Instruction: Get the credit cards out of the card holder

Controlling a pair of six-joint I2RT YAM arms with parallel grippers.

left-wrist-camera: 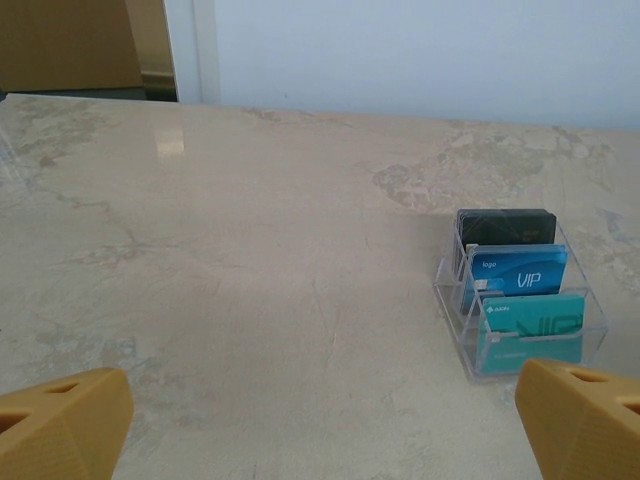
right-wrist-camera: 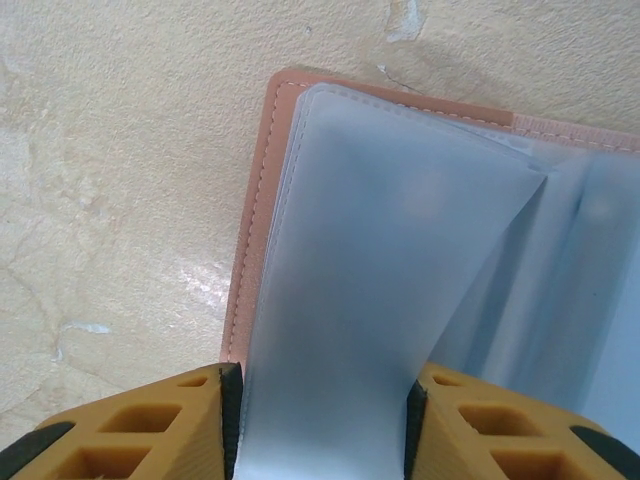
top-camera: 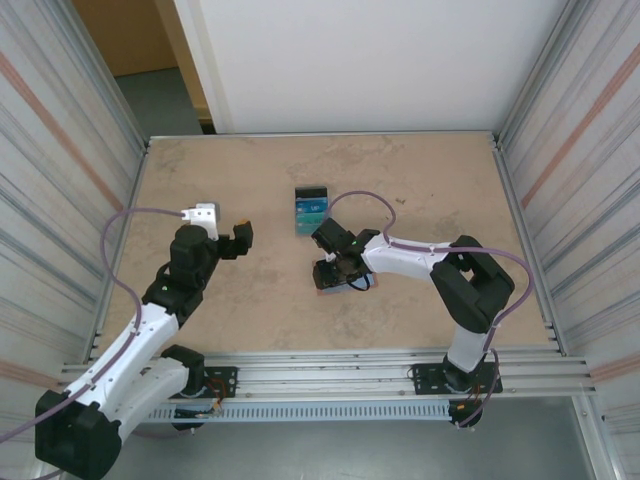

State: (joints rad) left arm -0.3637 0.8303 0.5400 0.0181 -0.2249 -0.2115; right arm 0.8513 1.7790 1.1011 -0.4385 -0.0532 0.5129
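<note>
From above, the card holder (top-camera: 348, 288) lies open below centre on the worktop (top-camera: 250, 180), long axis left-right, under the right tool (top-camera: 338, 274); the credit cards (top-camera: 311, 209) stand above it. The left wrist view shows them upright, long edges level, beyond the wide-open, empty left tool (left-wrist-camera: 320, 420). Close in, the right tool seems to pinch only a limp pocket leaf, so pulling may drag the card holder.
</note>
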